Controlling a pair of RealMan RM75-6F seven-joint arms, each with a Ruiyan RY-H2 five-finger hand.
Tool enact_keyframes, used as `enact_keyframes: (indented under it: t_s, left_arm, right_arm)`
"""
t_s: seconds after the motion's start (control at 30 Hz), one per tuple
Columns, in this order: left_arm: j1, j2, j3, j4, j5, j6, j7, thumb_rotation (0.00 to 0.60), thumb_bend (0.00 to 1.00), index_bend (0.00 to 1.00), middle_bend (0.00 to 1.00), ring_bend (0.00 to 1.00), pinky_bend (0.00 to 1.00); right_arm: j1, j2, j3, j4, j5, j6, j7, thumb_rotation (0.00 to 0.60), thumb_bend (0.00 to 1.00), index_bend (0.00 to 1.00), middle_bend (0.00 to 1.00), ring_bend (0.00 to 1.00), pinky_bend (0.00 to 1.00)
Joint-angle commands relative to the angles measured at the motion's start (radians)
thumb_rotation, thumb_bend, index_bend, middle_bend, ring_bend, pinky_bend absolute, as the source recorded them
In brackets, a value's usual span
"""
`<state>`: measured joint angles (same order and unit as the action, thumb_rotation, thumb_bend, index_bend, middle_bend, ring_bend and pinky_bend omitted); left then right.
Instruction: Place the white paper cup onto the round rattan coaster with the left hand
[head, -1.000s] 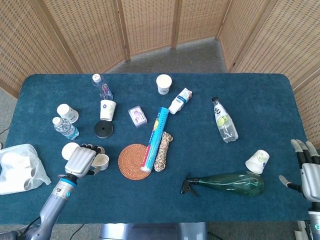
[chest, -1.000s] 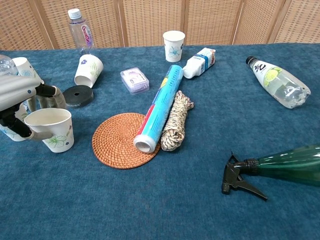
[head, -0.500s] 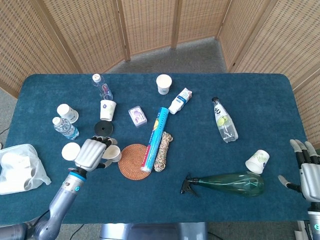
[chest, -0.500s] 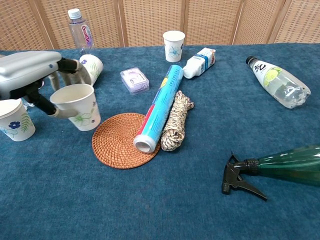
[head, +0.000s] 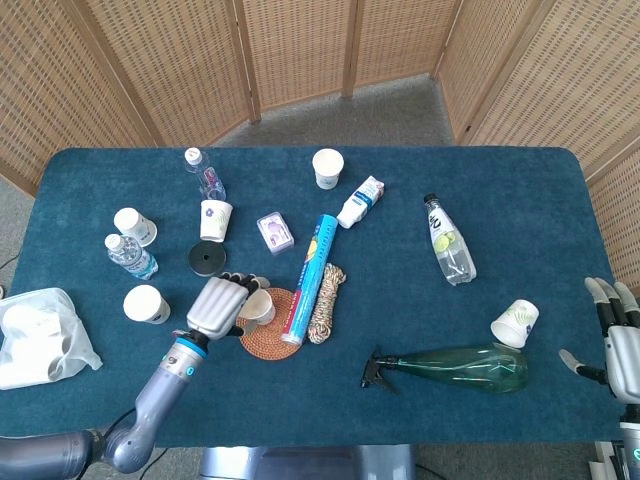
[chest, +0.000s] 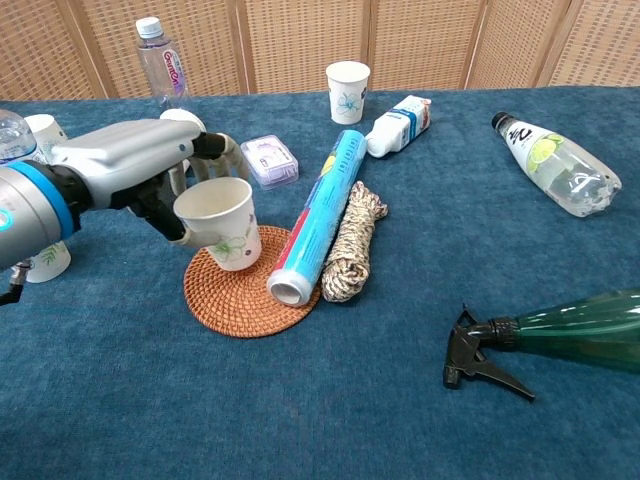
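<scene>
Blue cloth table (head: 520, 190) before woven screens (head: 300, 45); left robot hand (head: 218, 304) holds white paper cup (chest: 222, 222) over rattan coaster (chest: 240, 290).

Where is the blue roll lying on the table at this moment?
In the chest view, the blue roll lies left of centre, its near end resting on the rattan coaster, with the coiled rope right beside it.

Both views are bright and evenly lit by soft, diffuse light with no single obvious source. Shadows on the blue worktop (head: 400, 400) are faint and short, hugging the bases of things. Small highlights glint on the green spray bottle (chest: 585, 328) and the clear bottle (chest: 558, 166). Focus is sharp overall; the left hand (chest: 160, 165) looks slightly soft in the chest view. The head view bows a little toward its edges.
</scene>
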<state>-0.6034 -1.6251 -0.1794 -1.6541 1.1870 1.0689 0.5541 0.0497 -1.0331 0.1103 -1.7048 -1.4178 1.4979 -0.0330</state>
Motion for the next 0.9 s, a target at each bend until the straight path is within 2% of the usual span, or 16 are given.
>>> enact_keyframes:
  t_s: [0.03, 0.57, 0.8, 0.9]
  left_arm:
    - [-0.012, -0.02, -0.002, 0.011, -0.01, -0.002, -0.001, 0.6, 0.29, 0.27, 0.39, 0.37, 0.43]
    - [-0.064, -0.086, 0.001, 0.044, -0.038, 0.007, 0.03, 0.6, 0.29, 0.27, 0.35, 0.35, 0.41]
    - [-0.068, -0.089, 0.019, 0.038, -0.066, 0.006, 0.043, 0.6, 0.28, 0.25, 0.28, 0.3, 0.39]
    - [-0.066, -0.077, 0.028, 0.021, -0.078, 0.008, 0.056, 0.6, 0.28, 0.23, 0.19, 0.24, 0.37]
  right_arm:
    - [0.0, 0.0, -0.001, 0.0, -0.002, 0.001, 0.0, 0.6, 0.0, 0.0, 0.0, 0.0, 0.23]
    - [-0.001, 0.003, -0.002, -0.002, -0.008, 0.003, 0.009, 0.6, 0.0, 0.0, 0.0, 0.0, 0.23]
    - [-0.004, 0.006, -0.002, -0.005, -0.01, 0.008, 0.011, 0.6, 0.0, 0.0, 0.0, 0.0, 0.23]
    - [-0.004, 0.007, 0.0, -0.005, -0.009, 0.01, 0.012, 0.6, 0.0, 0.0, 0.0, 0.0, 0.23]
